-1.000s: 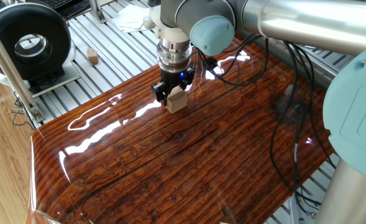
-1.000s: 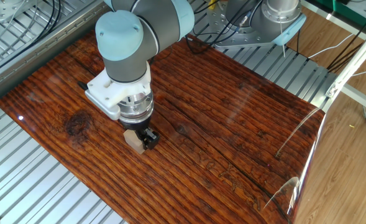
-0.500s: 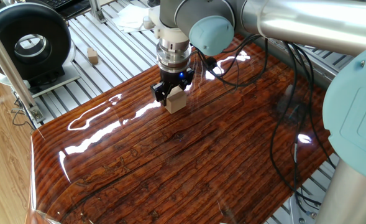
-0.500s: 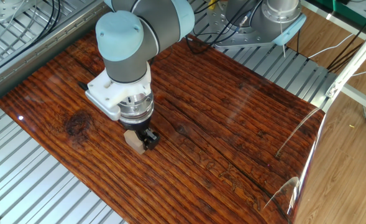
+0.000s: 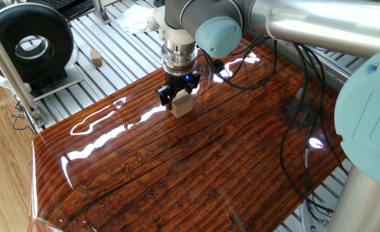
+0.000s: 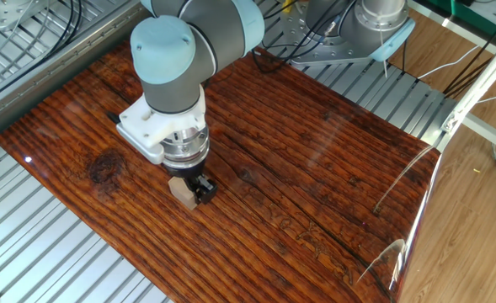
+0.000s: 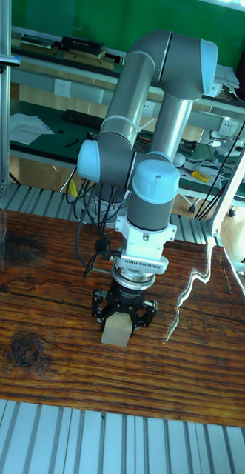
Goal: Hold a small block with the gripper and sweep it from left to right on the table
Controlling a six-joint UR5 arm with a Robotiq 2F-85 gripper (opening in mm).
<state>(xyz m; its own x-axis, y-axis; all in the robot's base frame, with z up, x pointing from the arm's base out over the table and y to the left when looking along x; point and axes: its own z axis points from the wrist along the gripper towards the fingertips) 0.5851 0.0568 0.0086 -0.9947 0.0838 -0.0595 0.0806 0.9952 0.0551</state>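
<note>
While the pincer (image 7: 123, 317) points straight down, it's clamped on the small block (image 7: 117, 330) — pale cube resting on the glossy bench (image 5: 196, 167), near its edge.

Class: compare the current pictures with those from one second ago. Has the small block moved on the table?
Yes, slightly. In one fixed view the small block, clamped in the tool, has crept toward the small brownish block on the slat frame, away from the cables.

In one fixed view the small block (image 5: 182, 106) sits on the table (image 5: 196, 174) at upper centre, under the gripper (image 5: 179, 96), between its prongs. A tinier block (image 5: 97, 58) lies on the slat frame (image 5: 106, 71) at upper left, beside a round fan housing (image 5: 28, 42).
</note>
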